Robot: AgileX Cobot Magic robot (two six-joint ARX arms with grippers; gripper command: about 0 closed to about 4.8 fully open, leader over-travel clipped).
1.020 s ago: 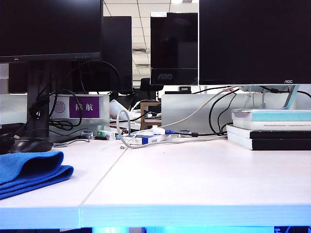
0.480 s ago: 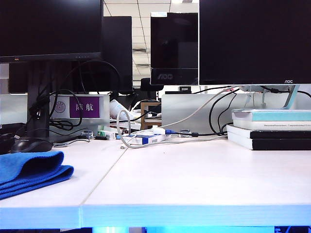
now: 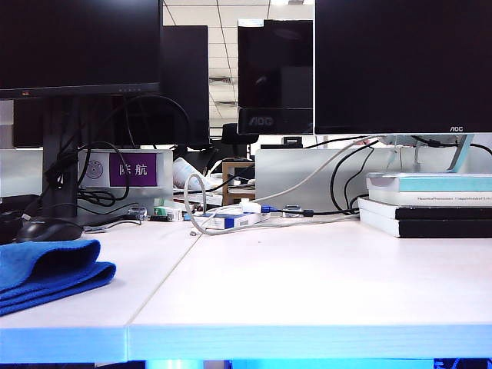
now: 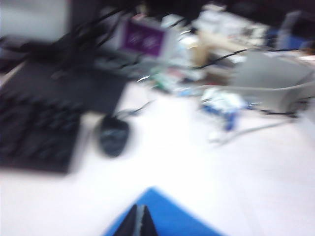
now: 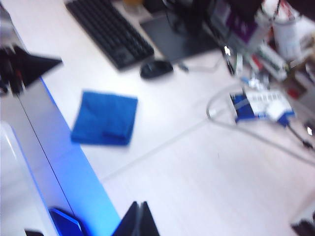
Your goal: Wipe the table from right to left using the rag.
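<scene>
While the rag [image 3: 48, 270] is lying folded at the lower left of the exterior frame, touched by neither arm, you are risking little beyond a careless pass nudging the mouse [image 3: 48, 229] just behind it. Both the left gripper [image 4: 139, 222] and right gripper [image 5: 138, 220] are hanging clenched and empty above the table [image 3: 307, 277]. The rag is looking thick, blue, rumpled.

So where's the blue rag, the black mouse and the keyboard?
rag [image 5: 105, 119], right wrist view, middle of its folded top.
black mouse [image 5: 156, 69], right wrist view, its rounded back.
keyboard [image 5: 109, 30], right wrist view, middle rows of keys.
</scene>
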